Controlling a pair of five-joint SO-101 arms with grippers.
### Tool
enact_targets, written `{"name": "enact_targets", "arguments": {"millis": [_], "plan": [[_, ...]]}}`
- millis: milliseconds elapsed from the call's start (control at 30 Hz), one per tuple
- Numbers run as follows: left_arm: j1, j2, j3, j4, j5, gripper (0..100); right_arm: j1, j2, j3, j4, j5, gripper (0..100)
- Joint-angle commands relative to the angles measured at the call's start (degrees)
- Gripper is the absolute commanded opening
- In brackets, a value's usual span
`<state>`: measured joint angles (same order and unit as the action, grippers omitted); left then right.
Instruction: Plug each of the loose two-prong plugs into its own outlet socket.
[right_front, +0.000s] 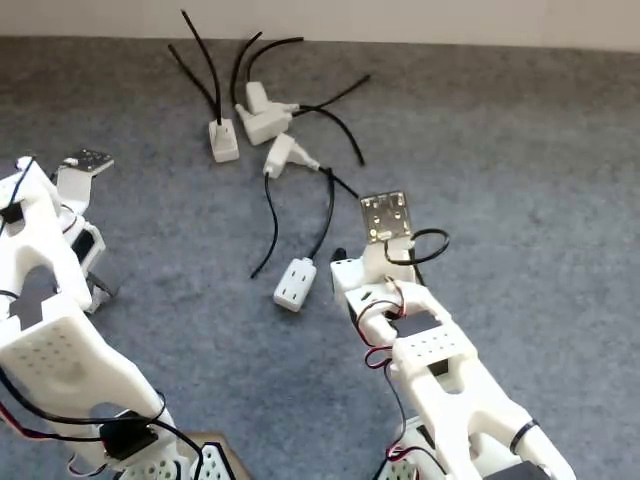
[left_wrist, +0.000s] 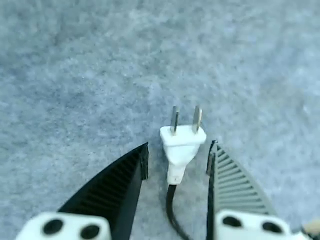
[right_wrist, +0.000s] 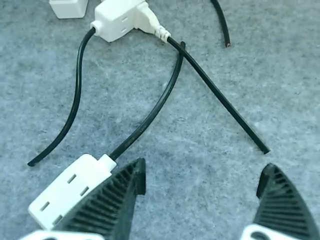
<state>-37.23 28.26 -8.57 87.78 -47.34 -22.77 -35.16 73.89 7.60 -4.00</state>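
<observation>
Two-prong plug (left_wrist: 182, 142) | looked light, rigid body, limp cord | best gripped at body flanks | left gripper (left_wrist: 178, 150) stood parted astride it | right gripper (right_wrist: 203, 171) gaped wide.

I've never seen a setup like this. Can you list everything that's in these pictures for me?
Two-prong plug: one, white with a black cord, between the fingers of the left tool.
Outlet socket: one, white with a black cord, beside a finger of the right tool.
Other plug and socket pieces: about four, white with black cords, grouped at the far side.
Carpet: one, grey, covering the table.
Arms: two, white, left arm and right arm.
Tools: two, with black fingers, both open.
</observation>
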Motion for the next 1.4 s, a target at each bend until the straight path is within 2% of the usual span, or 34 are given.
{"name": "enact_targets", "arguments": {"millis": [0,133,300,600,1067,1367], "plan": [[0.04,-0.40,-6.20,6.42,-4.84,20,0.66,-1.45,-0.75,-1.27,0.44,35.0],[1.27,0.22,-9.10,8.53,-6.15,20,0.66,-1.45,-0.75,-1.27,0.44,35.0],[2.15,0.22,-6.02,8.35,-6.95,20,0.66,-1.45,-0.75,-1.27,0.44,35.0],[1.98,0.22,1.19,0.70,-8.26,20,0.66,-1.45,-0.75,-1.27,0.44,35.0],[1.54,6.55,0.84,-1.67,-8.18,20,0.66,-1.45,-0.75,-1.27,0.44,35.0],[1.54,6.99,-2.15,-1.14,-8.18,0,0.66,-1.45,-0.75,-1.27,0.44,35.0]]}}
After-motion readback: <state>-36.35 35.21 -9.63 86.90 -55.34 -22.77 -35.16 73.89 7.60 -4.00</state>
